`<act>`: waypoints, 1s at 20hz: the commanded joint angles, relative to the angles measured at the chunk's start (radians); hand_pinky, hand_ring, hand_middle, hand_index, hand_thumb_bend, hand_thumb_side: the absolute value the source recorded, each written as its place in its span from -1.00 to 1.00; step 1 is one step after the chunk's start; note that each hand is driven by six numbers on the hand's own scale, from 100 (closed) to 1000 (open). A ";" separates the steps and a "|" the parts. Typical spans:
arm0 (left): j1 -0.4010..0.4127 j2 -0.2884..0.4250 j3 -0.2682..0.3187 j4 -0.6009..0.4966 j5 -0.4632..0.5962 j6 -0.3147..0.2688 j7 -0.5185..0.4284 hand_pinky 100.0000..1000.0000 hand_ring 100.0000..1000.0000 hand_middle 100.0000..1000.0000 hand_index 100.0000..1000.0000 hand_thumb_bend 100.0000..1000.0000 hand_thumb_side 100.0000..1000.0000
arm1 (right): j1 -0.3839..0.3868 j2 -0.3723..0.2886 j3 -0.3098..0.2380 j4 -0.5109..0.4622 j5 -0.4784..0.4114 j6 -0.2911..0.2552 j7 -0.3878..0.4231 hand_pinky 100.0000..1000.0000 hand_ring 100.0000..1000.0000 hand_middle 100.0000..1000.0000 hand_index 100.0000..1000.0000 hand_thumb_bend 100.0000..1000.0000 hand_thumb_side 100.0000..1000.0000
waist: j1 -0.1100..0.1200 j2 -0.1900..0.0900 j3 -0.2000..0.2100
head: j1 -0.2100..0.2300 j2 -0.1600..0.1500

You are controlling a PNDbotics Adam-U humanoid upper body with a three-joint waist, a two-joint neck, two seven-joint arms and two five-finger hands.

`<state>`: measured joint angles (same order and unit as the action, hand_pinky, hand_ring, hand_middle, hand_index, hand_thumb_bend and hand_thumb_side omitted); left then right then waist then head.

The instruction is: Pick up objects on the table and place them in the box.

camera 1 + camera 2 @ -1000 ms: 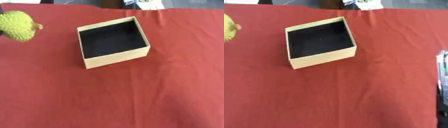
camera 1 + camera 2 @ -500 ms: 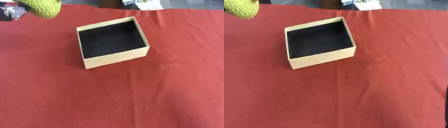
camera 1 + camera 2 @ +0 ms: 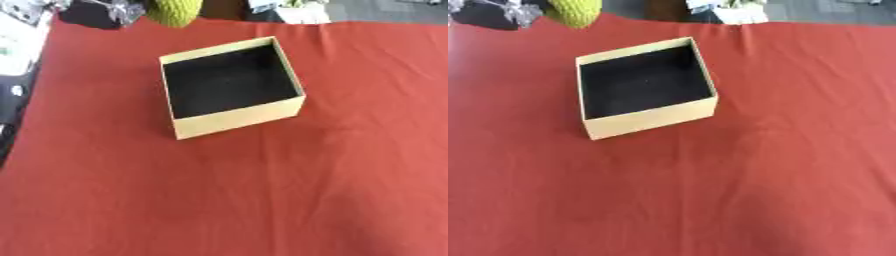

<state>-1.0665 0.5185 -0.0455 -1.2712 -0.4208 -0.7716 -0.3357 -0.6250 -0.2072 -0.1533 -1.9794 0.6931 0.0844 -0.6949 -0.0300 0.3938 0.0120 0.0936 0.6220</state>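
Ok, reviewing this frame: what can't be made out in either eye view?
- Yellow-green object: cut off by the top edge in both views, so its full shape and what it is stay unclear.
- Left hand: only a dark and silver blur at the top edge, so its fingers and any grip on the object cannot be seen.
- Right hand: in neither view.
- Box: dark inside; nothing shows there.
- Clutter beyond the red cloth: too blurred to name.
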 commanded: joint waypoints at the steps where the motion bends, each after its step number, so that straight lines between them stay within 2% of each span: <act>1: -0.025 -0.016 -0.007 0.006 -0.050 -0.121 -0.091 -0.37 -0.30 -0.20 0.06 -0.85 -1.00 | -0.014 -0.002 -0.001 -0.021 0.007 -0.005 -0.013 0.43 0.73 0.01 -0.03 -1.00 0.15 | 0.003 -0.021 -0.004 | 0.004 -0.009; 6: -0.010 -0.067 -0.041 0.024 -0.127 -0.135 -0.041 -0.36 -0.31 -0.20 0.07 -0.84 -1.00 | -0.015 0.006 -0.002 -0.021 0.010 -0.013 -0.037 0.43 0.73 0.01 -0.03 -1.00 0.15 | 0.003 -0.019 -0.007 | 0.001 -0.009; 13: 0.019 -0.103 -0.076 0.036 -0.216 -0.135 -0.017 -0.35 -0.30 -0.20 0.08 -0.85 -1.00 | -0.017 0.005 0.000 -0.021 0.017 -0.018 -0.025 0.43 0.72 0.01 -0.03 -1.00 0.15 | 0.002 -0.018 -0.006 | -0.011 -0.010; 20: 0.054 -0.136 -0.087 0.048 -0.282 -0.135 0.021 -0.28 -0.25 -0.14 0.16 -0.72 -1.00 | -0.014 0.008 -0.001 -0.021 0.012 -0.017 -0.015 0.42 0.72 0.00 -0.03 -1.00 0.14 | 0.002 -0.016 -0.004 | -0.028 -0.016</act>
<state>-0.9978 0.3772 -0.1340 -1.2143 -0.6916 -0.8439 -0.2635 -0.6254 -0.1894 -0.1529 -1.9794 0.7016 0.0686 -0.7146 -0.0298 0.3997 0.0072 0.0703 0.6208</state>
